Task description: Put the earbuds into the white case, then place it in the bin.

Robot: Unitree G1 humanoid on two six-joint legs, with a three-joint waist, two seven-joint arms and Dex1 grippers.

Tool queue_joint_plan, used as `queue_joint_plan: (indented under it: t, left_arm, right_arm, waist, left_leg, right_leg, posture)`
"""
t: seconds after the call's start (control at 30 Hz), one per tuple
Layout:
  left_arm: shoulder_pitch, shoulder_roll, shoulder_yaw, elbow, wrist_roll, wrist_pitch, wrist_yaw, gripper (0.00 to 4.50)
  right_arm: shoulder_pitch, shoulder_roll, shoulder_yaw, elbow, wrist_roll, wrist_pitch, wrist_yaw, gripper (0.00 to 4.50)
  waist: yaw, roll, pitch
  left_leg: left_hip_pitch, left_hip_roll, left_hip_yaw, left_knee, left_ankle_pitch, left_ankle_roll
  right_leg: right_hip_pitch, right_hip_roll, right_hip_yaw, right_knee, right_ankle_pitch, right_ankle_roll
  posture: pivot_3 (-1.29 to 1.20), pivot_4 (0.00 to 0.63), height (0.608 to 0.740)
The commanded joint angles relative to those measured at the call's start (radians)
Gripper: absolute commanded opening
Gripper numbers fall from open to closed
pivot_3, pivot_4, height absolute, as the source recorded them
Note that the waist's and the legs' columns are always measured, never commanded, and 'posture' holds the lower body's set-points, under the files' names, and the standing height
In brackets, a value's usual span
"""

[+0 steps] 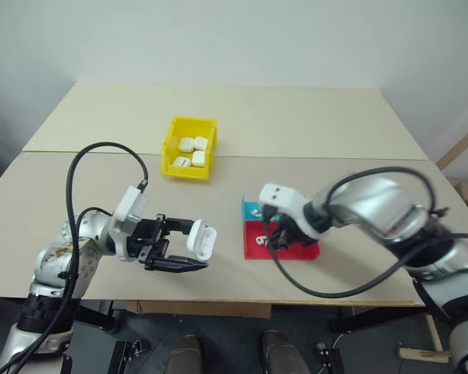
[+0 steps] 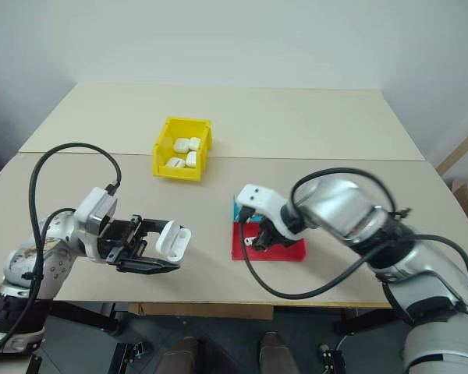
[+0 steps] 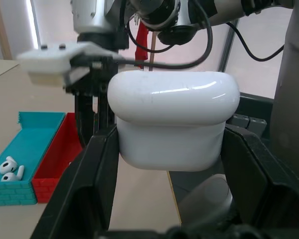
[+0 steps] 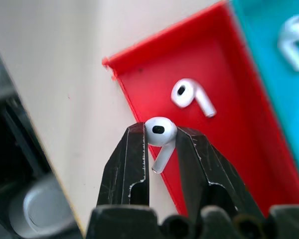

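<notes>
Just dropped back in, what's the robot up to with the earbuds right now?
The left gripper is shut on a small glossy white earbud case, held above the table's front edge. The right gripper pinches a tiny white earbud over the flat red tray, where another earbud lies. Two more sit in the blue tray. The yellow plastic bin already holds several white cases.

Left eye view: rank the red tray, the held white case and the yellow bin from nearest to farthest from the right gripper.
1. Red tray: directly under the right gripper, which pinches an earbud.
2. White case: to its left, held in the left gripper.
3. Yellow bin: farther back on the table and to the left.
</notes>
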Motion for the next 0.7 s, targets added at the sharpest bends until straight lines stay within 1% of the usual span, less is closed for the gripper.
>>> queue_joint_plan:
  t: [0.03,0.1,0.17,0.23,0.33,0.47,0.57,0.7]
  left_arm:
    - [-0.035,-0.004,0.041,0.009,-0.057,0.030,-0.001,2.76]
    - [-0.046,-0.006,0.046,0.018,-0.069,0.042,-0.005,2.76]
    - [-0.067,-0.009,0.044,0.038,-0.072,0.044,-0.016,2.76]
    - [-0.092,-0.017,0.039,0.058,-0.072,0.045,-0.025,2.76]
    - [-0.136,-0.043,0.028,0.082,-0.069,0.049,-0.026,2.76]
    - [-0.176,-0.063,0.022,0.100,-0.066,0.058,-0.030,2.76]
    - [-0.203,-0.090,0.021,0.109,-0.055,0.050,-0.008,2.76]
    - [-0.227,-0.129,0.024,0.100,-0.046,0.046,0.038,2.76]
  right_arm:
    - [0.072,0.003,-0.263,-0.085,0.081,0.013,-0.005,0.63]
    - [0.141,0.040,-0.428,-0.130,0.112,-0.042,-0.034,0.63]
    - [0.245,0.153,-0.619,-0.210,0.126,-0.229,-0.100,0.63]
    - [0.305,0.254,-0.706,-0.266,0.128,-0.383,-0.152,0.63]
    - [0.332,0.354,-0.707,-0.320,0.137,-0.504,-0.208,0.63]
    - [0.314,0.421,-0.706,-0.322,0.218,-0.552,-0.236,0.63]
    - [0.320,0.434,-0.650,-0.326,0.213,-0.582,-0.261,0.63]
    - [0.345,0.400,-0.509,-0.327,0.105,-0.683,-0.245,0.63]
  waist:
    - [0.000,0.000,0.000]
    - [0.000,0.000,0.000]
    - [0.000,0.000,0.000]
    - [-0.002,0.000,0.000]
    - [-0.005,0.000,0.000]
    - [-0.005,0.000,0.000]
    - [-0.004,0.000,0.000]
    - [-0.004,0.000,0.000]
  left_leg:
    - [0.000,0.000,0.000,0.000,0.000,0.000]
    - [0.000,0.000,0.000,0.000,0.000,0.000]
    - [0.000,0.000,0.000,0.000,0.000,0.000]
    - [0.000,0.000,0.000,-0.001,0.000,0.000]
    - [0.001,0.000,0.000,-0.001,0.000,0.000]
    - [0.001,0.000,0.000,-0.001,0.000,0.000]
    - [0.001,0.000,0.000,-0.001,0.000,0.000]
    - [0.001,0.000,0.000,-0.001,0.000,0.000]
  right_leg:
    - [0.000,0.000,0.000,0.000,0.000,0.000]
    - [0.000,0.000,0.000,0.000,0.000,0.000]
    - [0.001,0.000,0.000,0.000,0.000,0.000]
    - [0.000,0.000,0.000,0.000,0.000,0.000]
    - [0.001,0.000,0.000,0.001,0.000,0.000]
    - [0.001,0.001,0.000,0.001,0.000,0.000]
    - [0.001,0.000,0.000,0.001,0.000,0.000]
    - [0.001,0.000,0.000,0.001,0.000,0.000]
  posture:
    - [0.00,0.150,0.740]
    - [0.00,0.150,0.740]
    - [0.00,0.150,0.740]
    - [0.00,0.150,0.740]
    - [0.00,0.150,0.740]
    - [0.00,0.150,0.740]
    - [0.00,0.150,0.740]
    - [0.00,0.150,0.740]
